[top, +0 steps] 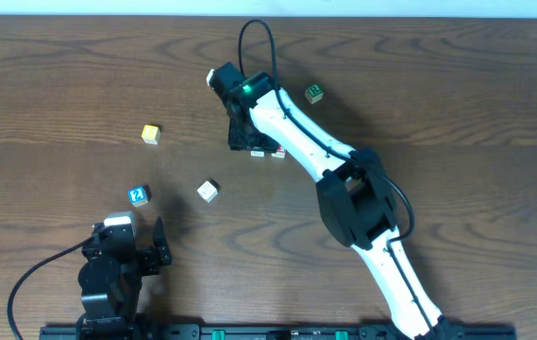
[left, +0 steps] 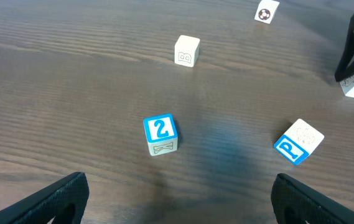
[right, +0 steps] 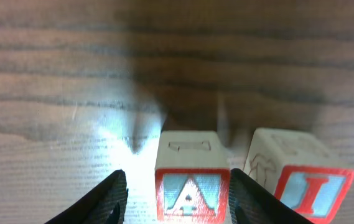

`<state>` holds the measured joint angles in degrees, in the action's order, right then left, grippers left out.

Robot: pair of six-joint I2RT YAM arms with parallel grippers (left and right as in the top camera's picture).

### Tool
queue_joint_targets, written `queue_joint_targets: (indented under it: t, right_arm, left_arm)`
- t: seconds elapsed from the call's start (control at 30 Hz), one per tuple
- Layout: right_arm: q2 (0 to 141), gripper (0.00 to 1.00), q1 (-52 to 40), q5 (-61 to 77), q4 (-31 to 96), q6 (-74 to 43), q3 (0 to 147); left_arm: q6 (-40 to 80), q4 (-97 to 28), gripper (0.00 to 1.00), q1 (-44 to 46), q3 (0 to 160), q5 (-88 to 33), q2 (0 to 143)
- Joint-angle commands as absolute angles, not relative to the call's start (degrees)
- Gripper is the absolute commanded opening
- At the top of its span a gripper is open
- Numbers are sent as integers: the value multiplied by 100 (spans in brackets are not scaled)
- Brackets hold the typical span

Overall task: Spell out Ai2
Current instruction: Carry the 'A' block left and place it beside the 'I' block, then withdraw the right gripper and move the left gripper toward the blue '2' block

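Right hand (right: 178, 193) spread, straddling A block (right: 192, 190), I block (right: 313, 186) just beside | left hand (left: 180, 196) spread, near 2 block (left: 160, 133)

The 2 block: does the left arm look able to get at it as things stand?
Probably yes. The 2 block stands alone on bare table just ahead of the open left gripper, with nothing between them.

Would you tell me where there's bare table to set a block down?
Open wood lies left of the yellow block and right of the right arm. It is crowded around the right pincer, A block and I block.
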<state>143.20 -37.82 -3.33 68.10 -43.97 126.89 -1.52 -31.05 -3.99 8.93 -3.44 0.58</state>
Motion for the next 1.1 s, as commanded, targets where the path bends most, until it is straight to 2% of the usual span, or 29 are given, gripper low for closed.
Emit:
queue_joint_targets:
  t: [0.0,0.2,0.3,0.47,0.63,0.73,0.87,1.07]
  right_arm:
    - [14359,54,-3586,-401,6587,-4145,12637]
    - [14359,57,-3214,-663,5649,-3581,12899]
    - [14355,54,-3039,-644,5651,-3216,13773]
    - [14092,50,-3022,-663,7013,-2606,15970]
    - [13496,56,-3197,-659,8801,-1907,17104]
    - [13039,56,-3308,-670,9686,-1800,17148]
    - [12451,57,-3489,-38,9734,-1225,16899]
    - [11701,59,-3479,-301,9732,-1133,15485]
  left_arm:
    - [-128,-3083,95,-421,832,-287,21]
    - [-128,-3083,95,-421,832,-290,21]
    - [-130,-3083,95,-421,832,-287,21]
    - [-130,-3083,96,-421,832,-290,21]
    - [-130,-3083,95,-421,832,-290,21]
    - [-130,-3083,95,-421,832,-287,21]
    - [-130,-3083,95,-421,832,-290,21]
    - [-132,-3048,95,-421,832,-231,21]
